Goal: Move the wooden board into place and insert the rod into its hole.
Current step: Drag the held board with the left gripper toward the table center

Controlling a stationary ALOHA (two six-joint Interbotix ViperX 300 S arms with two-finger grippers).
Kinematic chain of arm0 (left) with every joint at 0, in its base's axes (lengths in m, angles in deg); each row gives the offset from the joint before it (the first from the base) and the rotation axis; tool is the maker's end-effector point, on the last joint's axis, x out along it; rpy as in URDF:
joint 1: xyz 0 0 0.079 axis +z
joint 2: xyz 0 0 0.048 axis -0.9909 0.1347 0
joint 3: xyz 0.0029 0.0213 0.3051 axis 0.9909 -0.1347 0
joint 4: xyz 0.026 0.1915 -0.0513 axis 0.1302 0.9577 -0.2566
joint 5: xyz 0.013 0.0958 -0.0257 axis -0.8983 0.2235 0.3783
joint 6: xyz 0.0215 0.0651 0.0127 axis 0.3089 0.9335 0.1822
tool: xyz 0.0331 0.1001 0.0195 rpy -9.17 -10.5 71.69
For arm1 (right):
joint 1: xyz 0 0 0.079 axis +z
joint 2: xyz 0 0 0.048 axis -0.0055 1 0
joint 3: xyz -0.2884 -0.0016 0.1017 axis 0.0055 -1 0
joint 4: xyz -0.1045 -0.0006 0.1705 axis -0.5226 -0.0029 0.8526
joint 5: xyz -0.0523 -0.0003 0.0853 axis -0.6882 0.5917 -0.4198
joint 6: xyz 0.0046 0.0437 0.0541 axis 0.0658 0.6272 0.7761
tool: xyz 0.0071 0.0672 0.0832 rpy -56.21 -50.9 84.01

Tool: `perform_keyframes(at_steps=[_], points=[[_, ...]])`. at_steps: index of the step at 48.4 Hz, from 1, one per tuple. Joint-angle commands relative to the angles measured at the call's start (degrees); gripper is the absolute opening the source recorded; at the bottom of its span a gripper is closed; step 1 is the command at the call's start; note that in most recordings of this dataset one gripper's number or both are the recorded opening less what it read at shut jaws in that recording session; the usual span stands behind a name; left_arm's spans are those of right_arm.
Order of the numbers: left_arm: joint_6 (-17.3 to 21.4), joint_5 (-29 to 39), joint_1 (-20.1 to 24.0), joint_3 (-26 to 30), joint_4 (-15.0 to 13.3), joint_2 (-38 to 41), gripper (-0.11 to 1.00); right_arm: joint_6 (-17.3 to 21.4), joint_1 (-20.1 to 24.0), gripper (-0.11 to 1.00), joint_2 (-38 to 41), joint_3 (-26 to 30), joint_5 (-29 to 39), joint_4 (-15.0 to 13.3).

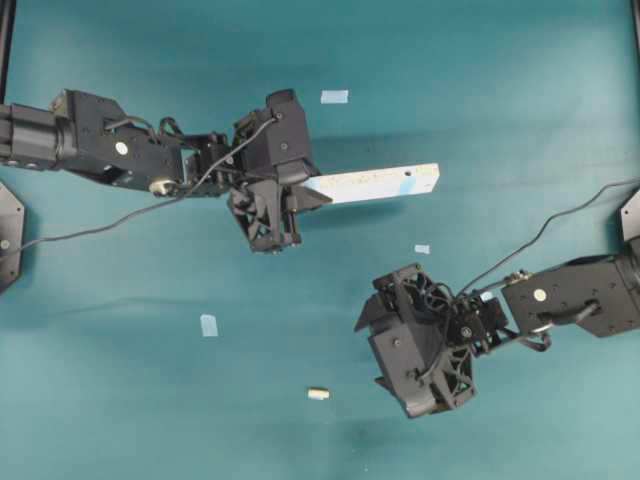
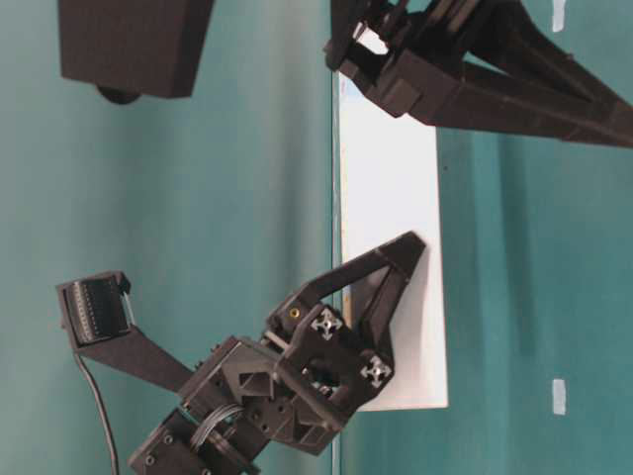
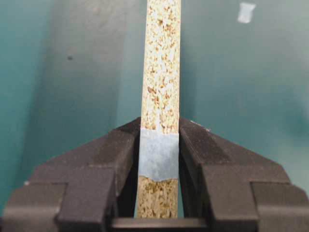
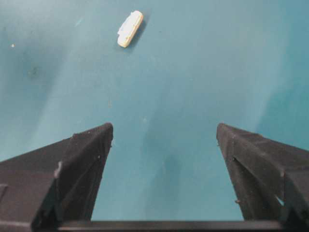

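Wooden board (image 1: 378,184): clamped on edge at one end by left gripper (image 3: 159,145), blue tape under the pads, hole (image 1: 406,185) toward the free end | rod (image 1: 318,394): lying on teal table (image 1: 120,400), nothing between it and right gripper (image 4: 161,140), jaws wide apart, nothing held | tape squares (image 1: 334,97) scattered around.

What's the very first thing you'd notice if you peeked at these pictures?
Probably the wooden board, pinched by its speckled edge in the left end effector and sticking out over the teal table. Next, the right end effector, wide open and empty, with the rod lying on the table a little ahead of it.
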Motion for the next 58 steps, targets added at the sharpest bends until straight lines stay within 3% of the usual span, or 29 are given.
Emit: perform_keyframes(at_steps=[1, 26, 58], points=[[-1.7, -0.8, -0.6, 1.5, 0.0, -0.8, 0.21, 0.1, 0.2, 0.94, -0.9, 1.2, -0.4, -0.1], [-2.1, -1.1, -5.0, 2.1, 0.0, 3.3, 0.21, 0.0, 0.2, 0.94, -0.4, 1.4, -0.4, -0.1], [-2.0, -2.1, -5.8, 1.4, 0.0, 5.8, 0.21, 0.1, 0.2, 0.94, -0.2, 1.8, -0.4, -0.1]])
